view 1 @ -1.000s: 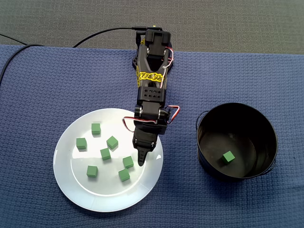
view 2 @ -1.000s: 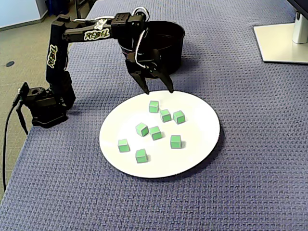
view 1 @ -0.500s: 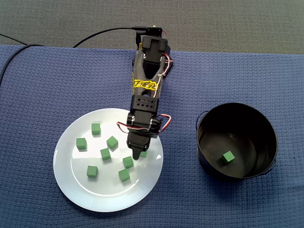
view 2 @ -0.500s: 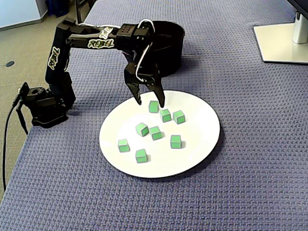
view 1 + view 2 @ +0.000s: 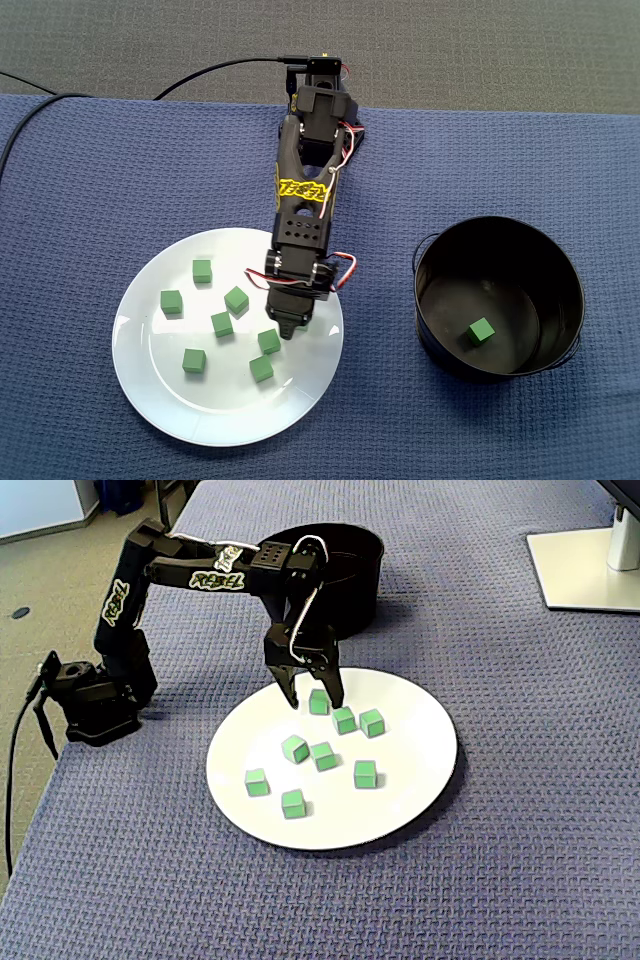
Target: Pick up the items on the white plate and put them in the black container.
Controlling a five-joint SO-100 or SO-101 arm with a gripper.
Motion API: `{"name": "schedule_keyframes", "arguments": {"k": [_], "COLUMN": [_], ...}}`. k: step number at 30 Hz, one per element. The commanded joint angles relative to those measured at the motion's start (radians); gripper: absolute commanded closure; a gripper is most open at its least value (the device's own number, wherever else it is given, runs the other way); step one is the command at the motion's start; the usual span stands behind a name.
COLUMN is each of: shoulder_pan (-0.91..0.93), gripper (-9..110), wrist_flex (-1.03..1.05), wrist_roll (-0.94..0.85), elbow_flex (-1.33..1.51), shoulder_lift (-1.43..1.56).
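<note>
Over the last second the gripper (image 5: 317, 699) has swung in from the rim of the white plate (image 5: 405, 745) and come down. Its two fingers now stand on either side of one green cube (image 5: 319, 703), the one on the plate closest to the black container.

The jaws are parted somewhat wider than the cube, with a little gap showing on each side, and they hold nothing. The fingertips look to be at or just above the plate surface, though I cannot tell which.

What matters for the coming move is that the cube sits between the fingers, though nearer the right-hand one, so a straight close should take it. In the fixed view from above the gripper body hides most of this cube.

A neighbouring cube (image 5: 343, 720) lies just beside the right-hand finger as the slanted fixed view shows it, close but apart. The other six cubes (image 5: 322, 756) are scattered further across the plate.

The black container (image 5: 355, 585) stands behind the arm, well apart from the plate, with one cube (image 5: 481, 330) already inside.
</note>
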Motion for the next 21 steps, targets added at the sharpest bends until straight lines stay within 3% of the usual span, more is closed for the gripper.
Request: {"name": "schedule_keyframes", "arguments": {"k": [1, 10, 16, 21], "shoulder_pan": [-0.017, 0.0, 0.02, 0.097], "gripper": [88, 101, 101, 102], "wrist_flex": [-0.011, -0.02, -0.029, 0.011], "wrist_roll": [-0.002, -0.025, -0.052, -0.123], "elbow_flex": [-0.055, -0.041, -0.029, -0.066], "shoulder_lift": [0.005, 0.014, 0.06, 0.298]}}
